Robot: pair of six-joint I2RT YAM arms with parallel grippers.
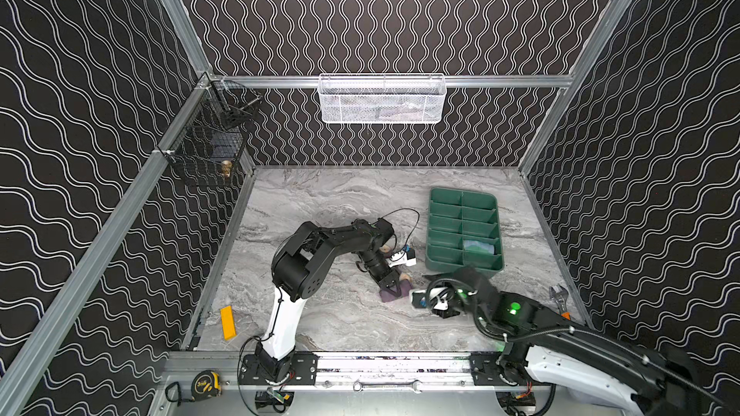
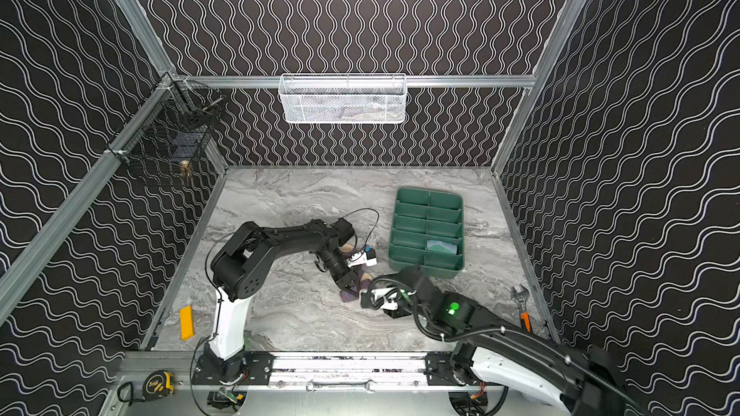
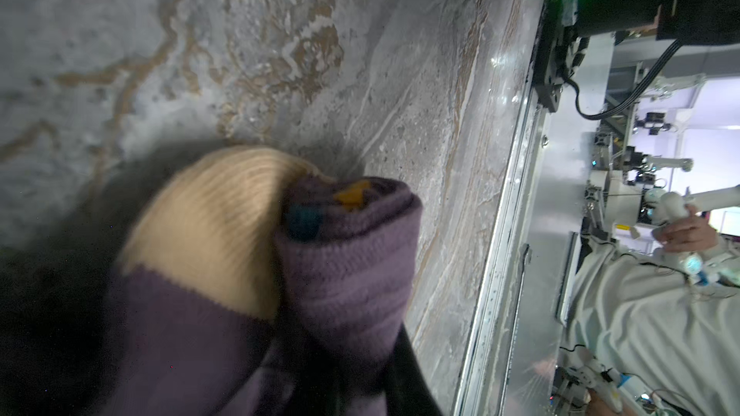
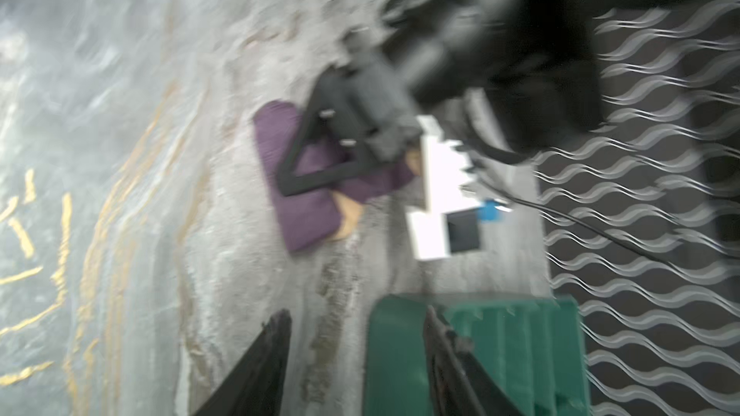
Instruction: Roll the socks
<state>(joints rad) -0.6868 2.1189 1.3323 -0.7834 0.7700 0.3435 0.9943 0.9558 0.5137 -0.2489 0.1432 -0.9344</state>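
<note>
Progress: purple sock [image 3: 344,258] rolled on surface, left pincer [image 4: 285,186] clamped on it; right pincer [image 4: 356,316] open, empty, at sock's 3 o'clock. Second sock: maybe bluish bundle [image 1: 479,247] in tray [image 1: 460,268], 2 o'clock; cannot tell.

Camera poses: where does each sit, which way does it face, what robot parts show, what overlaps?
Top views: high over the near edge, looking down on the table; left arm, right arm show.
Left wrist: left arm, close on the purple sock clamped in the left pincer.
Right wrist: right arm, facing the sock and green tray; open right pincer shows.
All share the purple sock.
</note>
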